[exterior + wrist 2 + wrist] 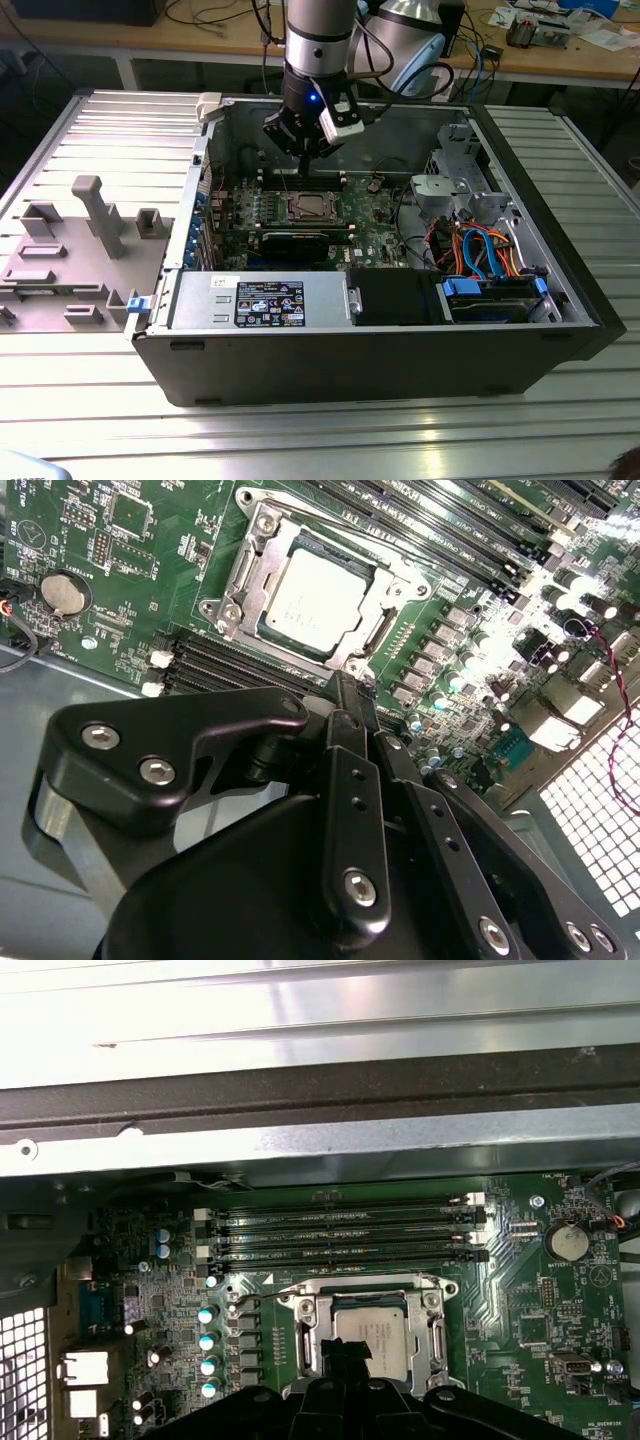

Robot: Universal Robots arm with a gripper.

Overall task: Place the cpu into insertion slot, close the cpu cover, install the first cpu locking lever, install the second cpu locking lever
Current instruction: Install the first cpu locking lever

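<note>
The cpu [315, 600] lies flat in the insertion slot [218, 610] on the green motherboard, its silvery-tan top showing. The cpu cover [246, 568] is down around it as a silvery frame. A thin metal lever rod [330, 525] runs along one edge of the socket. My gripper [345, 690] hangs above the board just beside the socket, fingers together with nothing between them. In the exterior view the gripper [300, 150] is over the far side of the cpu [308, 207]. In the first wrist view the fingertips [345, 1352] overlap the cpu [385, 1335].
Black memory slots [340, 1235] run beside the socket, close to the case's metal wall [300, 1145]. A coin battery [62, 592] sits on the board. The labelled power-supply box [265, 300] and drive cables [480, 250] fill the near side of the case. A grey fixture [80, 250] lies on the exterior view's left.
</note>
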